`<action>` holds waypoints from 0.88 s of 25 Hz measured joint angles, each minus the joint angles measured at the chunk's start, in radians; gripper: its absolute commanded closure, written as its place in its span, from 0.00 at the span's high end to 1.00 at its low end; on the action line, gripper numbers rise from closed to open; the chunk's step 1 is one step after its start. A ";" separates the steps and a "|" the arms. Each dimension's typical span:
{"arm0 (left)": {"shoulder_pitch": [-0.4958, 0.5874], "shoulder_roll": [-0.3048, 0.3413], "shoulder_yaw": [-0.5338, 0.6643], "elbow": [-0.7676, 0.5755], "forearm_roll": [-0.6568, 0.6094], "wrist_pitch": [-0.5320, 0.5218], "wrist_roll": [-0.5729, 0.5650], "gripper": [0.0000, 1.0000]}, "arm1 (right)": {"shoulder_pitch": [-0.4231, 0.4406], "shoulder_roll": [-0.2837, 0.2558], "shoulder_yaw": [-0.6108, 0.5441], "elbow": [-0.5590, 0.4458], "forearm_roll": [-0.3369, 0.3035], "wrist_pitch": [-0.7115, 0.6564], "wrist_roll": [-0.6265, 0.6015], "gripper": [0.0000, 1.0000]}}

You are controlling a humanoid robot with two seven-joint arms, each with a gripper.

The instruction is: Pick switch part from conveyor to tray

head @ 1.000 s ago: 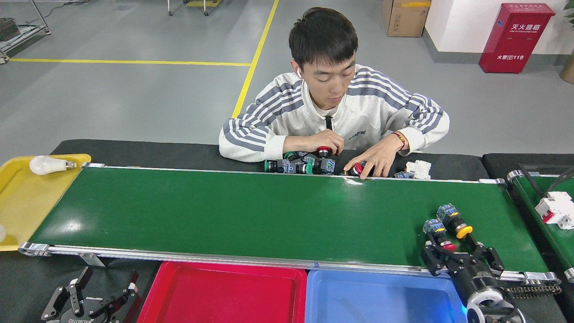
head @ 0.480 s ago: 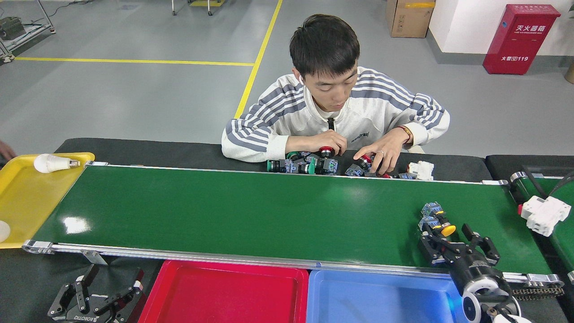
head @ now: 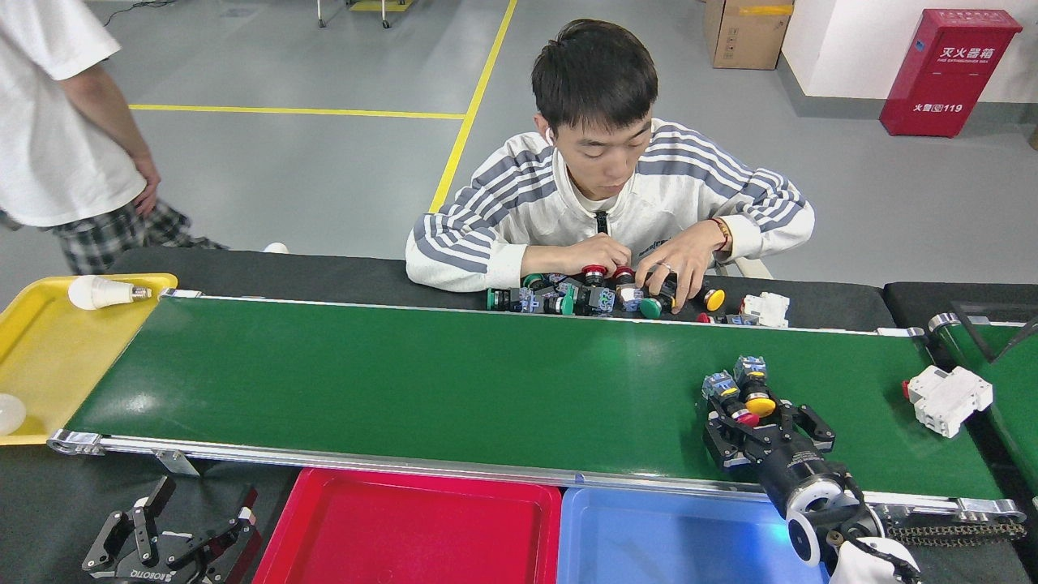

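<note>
In the head view, a light bulb [head: 101,291] is seen in the yellow tray [head: 49,357]; the red tray [head: 405,531] and blue tray [head: 673,539] hold nothing. On the green conveyor [head: 405,381], the right pincer [head: 758,415] is closed on two switch parts [head: 742,389], which lie between its fingers. A white breaker [head: 947,397] lies near the belt's right end. The left pincer [head: 170,539] is held open, low beside the red tray. A person [head: 608,203] is seated behind the black surface [head: 324,272].
</note>
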State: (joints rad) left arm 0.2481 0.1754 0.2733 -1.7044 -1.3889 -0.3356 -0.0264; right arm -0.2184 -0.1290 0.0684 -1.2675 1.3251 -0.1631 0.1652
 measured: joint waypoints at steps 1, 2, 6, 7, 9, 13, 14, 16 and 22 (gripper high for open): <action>0.002 0.000 0.000 0.000 0.000 0.000 0.000 1.00 | 0.004 -0.001 0.001 -0.014 0.000 -0.003 -0.004 0.01; 0.003 0.000 0.000 0.000 0.000 0.000 0.000 1.00 | 0.009 -0.001 0.001 -0.029 -0.001 -0.007 -0.005 0.01; 0.004 0.000 0.000 -0.001 0.000 0.000 0.000 1.00 | 0.059 -0.001 0.004 -0.132 -0.001 -0.042 -0.009 0.01; 0.004 0.000 0.000 -0.001 0.000 0.000 0.000 1.00 | 0.072 -0.001 0.007 -0.159 -0.001 -0.054 -0.010 0.01; 0.004 0.000 0.000 -0.002 0.000 0.000 0.000 1.00 | 0.112 -0.001 0.049 -0.244 -0.001 -0.095 -0.012 0.01; 0.004 0.000 0.000 -0.002 0.000 0.000 0.000 1.00 | 0.147 -0.001 0.239 -0.354 0.010 -0.176 -0.052 0.63; 0.004 0.000 0.000 -0.001 0.000 0.000 0.000 1.00 | 0.147 -0.001 0.294 -0.357 0.016 -0.190 -0.070 0.97; 0.003 0.000 0.000 -0.001 0.000 0.000 0.000 1.00 | 0.140 0.005 0.414 -0.347 0.037 -0.208 -0.118 1.00; -0.003 0.000 -0.018 -0.001 0.000 0.004 0.000 1.00 | 0.133 0.055 0.522 -0.297 0.048 -0.225 -0.166 1.00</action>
State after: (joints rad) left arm 0.2455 0.1754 0.2557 -1.7052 -1.3889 -0.3317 -0.0265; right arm -0.0858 -0.0736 0.5905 -1.5649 1.3732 -0.3878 -0.0006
